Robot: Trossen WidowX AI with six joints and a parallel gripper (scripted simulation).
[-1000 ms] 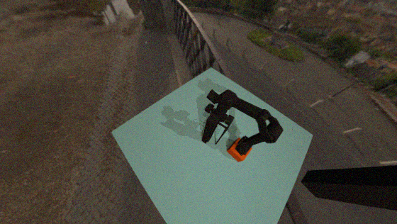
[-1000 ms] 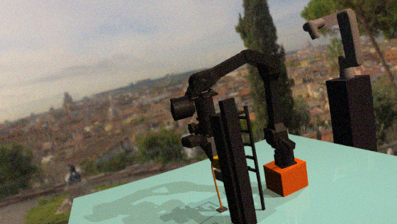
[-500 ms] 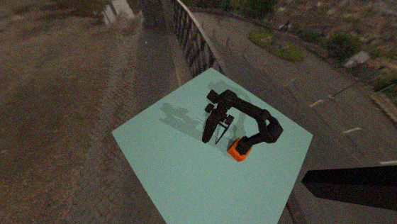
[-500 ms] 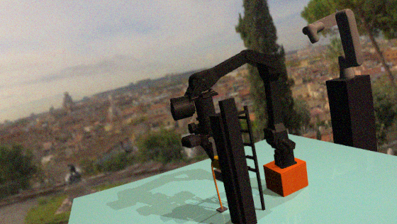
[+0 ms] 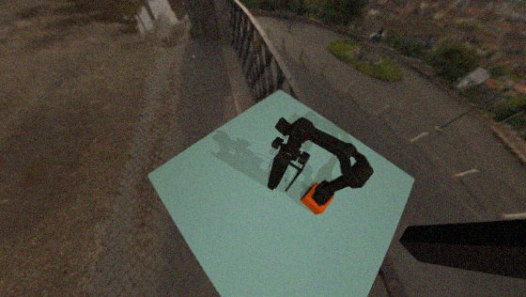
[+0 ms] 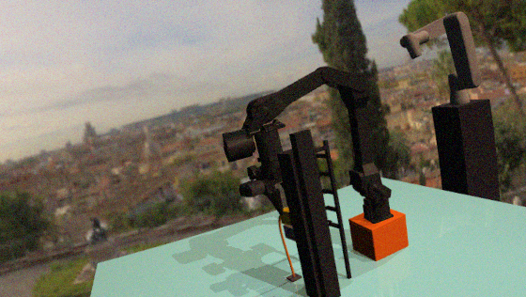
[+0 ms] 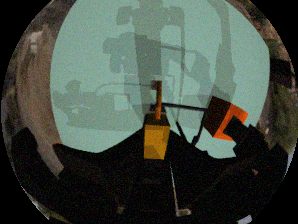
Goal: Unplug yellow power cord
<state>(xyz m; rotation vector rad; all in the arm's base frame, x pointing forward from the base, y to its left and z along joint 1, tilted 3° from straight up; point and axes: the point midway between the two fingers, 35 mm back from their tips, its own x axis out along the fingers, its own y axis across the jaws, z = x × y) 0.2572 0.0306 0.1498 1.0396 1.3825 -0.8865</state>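
The yellow plug (image 6: 286, 216) (image 7: 156, 142) sits between the fingertips of my gripper (image 7: 156, 132) (image 6: 283, 210), which comes down from above and is shut on it. Its cord (image 6: 284, 242) (image 7: 159, 102) looks orange and hangs from the plug down to a small dark block (image 6: 293, 277) on the table. A dark piece (image 6: 290, 232), perhaps the power strip, shows just below the plug, partly behind a black post. Whether the plug is still seated in it cannot be told. In the top view the plug is hidden.
The tall black post (image 5: 278, 171) (image 6: 310, 211) stands close beside the gripper. A thin ladder-like black frame (image 5: 296, 175) (image 6: 339, 226) stands next to it. The arm rises from an orange box (image 5: 316, 207) (image 6: 392, 237) (image 7: 218, 117) on the pale green table (image 5: 282, 244).
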